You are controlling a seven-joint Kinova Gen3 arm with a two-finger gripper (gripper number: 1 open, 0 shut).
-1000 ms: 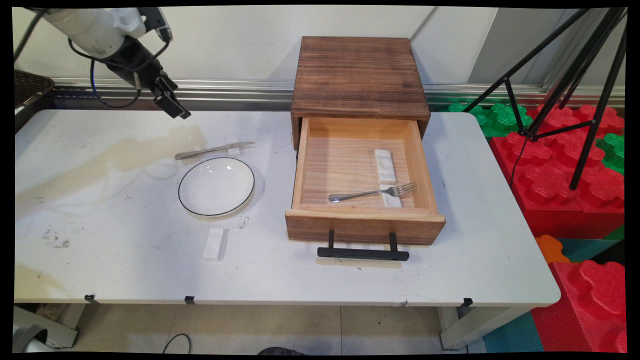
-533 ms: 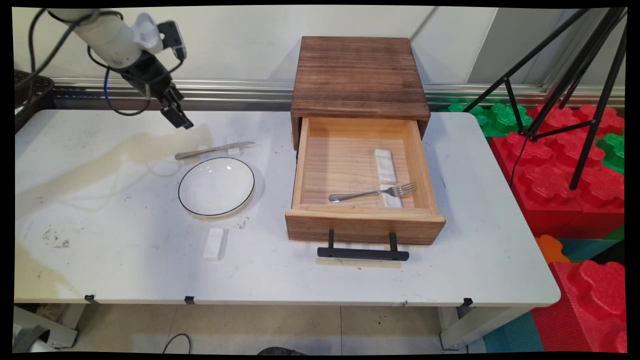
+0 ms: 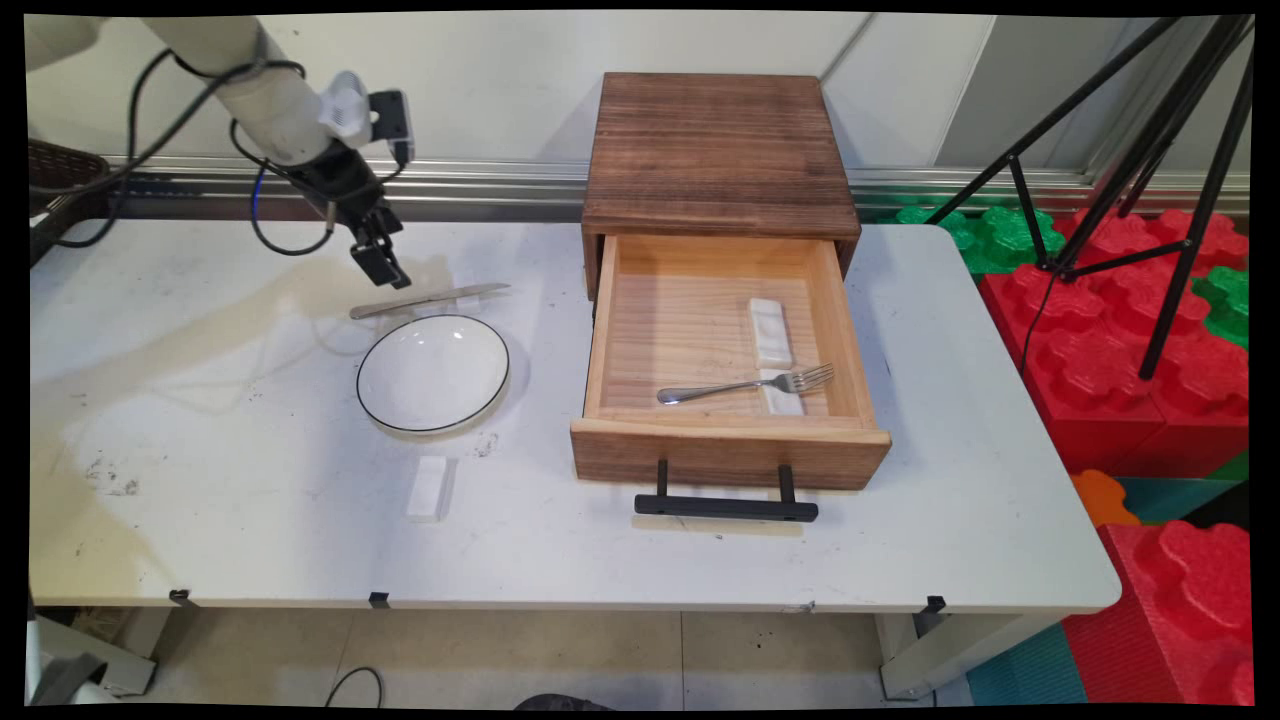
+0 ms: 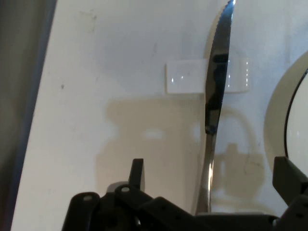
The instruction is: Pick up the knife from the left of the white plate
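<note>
The tool (image 3: 385, 268) hangs just above the table (image 3: 200, 420), fingers spread wide and holding nothing. Under it lies a knife (image 4: 215, 103), its blade across a small white rest (image 4: 185, 77), just beside a plate (image 3: 432, 373). A fork (image 3: 745, 385) lies in the open drawer (image 3: 728, 445).

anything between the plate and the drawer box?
Nothing: in the main view only bare table separates the plate from the drawer box. The knife lies beyond the plate.
</note>
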